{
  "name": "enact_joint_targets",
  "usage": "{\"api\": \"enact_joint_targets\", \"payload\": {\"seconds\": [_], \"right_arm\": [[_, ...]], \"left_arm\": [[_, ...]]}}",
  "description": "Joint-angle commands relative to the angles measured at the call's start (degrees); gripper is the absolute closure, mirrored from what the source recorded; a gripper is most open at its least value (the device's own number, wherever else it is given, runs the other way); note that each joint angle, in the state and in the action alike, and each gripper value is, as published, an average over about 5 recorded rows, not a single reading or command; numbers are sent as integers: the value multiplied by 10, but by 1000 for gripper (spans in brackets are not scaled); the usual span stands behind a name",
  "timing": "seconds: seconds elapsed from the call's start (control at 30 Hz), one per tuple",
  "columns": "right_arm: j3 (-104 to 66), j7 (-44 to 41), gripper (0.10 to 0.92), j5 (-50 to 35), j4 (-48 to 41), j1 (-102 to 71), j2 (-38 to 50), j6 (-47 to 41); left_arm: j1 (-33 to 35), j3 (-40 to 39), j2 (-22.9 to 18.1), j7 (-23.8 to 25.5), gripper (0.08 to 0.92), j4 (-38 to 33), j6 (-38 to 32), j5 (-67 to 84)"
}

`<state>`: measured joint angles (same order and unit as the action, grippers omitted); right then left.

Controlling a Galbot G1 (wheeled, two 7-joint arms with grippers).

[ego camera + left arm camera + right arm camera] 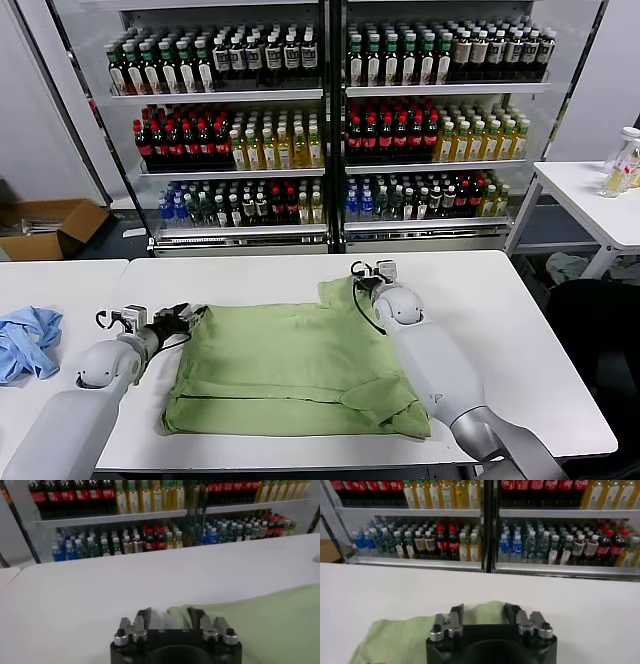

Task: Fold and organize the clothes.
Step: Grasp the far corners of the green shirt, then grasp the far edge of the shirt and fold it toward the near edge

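Note:
The light green polo shirt (290,365) lies partly folded on the white table (500,300); its collar, buttons and print are hidden. My left gripper (192,314) is at the shirt's far left corner, low over the table. In the left wrist view the gripper (169,612) is open, with the shirt's corner (250,625) lying between its fingers. My right gripper (358,283) is at the shirt's far right corner. In the right wrist view it (484,609) is open with a hump of the green fabric (395,635) between its fingers.
A light blue cloth (25,340) lies on the neighbouring table at the left. A glass-door cooler (330,120) full of bottles stands behind the table. A cardboard box (50,228) sits on the floor at far left. A side table (590,195) with bottles stands at the right.

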<state>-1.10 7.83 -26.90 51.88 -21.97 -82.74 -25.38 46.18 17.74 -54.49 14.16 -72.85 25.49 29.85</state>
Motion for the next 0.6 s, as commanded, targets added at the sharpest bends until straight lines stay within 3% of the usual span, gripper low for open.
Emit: {"api": "enact_joint_targets", "payload": {"seconds": [0.03,0.17,0.33,0.6], "right_arm": [[-2,-3,648,5,-11,3,-4,7],[-10,2,761,-18,21,-4,9,11],[-7,33,895,-122,225,-50,78,-36],[-35,61,919,-192,495,-199,199,-69]], "left_arm": [[2,-6,-2,11,614,9,0,-13],[3,-4,-3,12,726,9,-9,-8],[16,10,6,-13,864,-29,-43,46],[134,65,53,-38,911,-181,-53,108]]}}
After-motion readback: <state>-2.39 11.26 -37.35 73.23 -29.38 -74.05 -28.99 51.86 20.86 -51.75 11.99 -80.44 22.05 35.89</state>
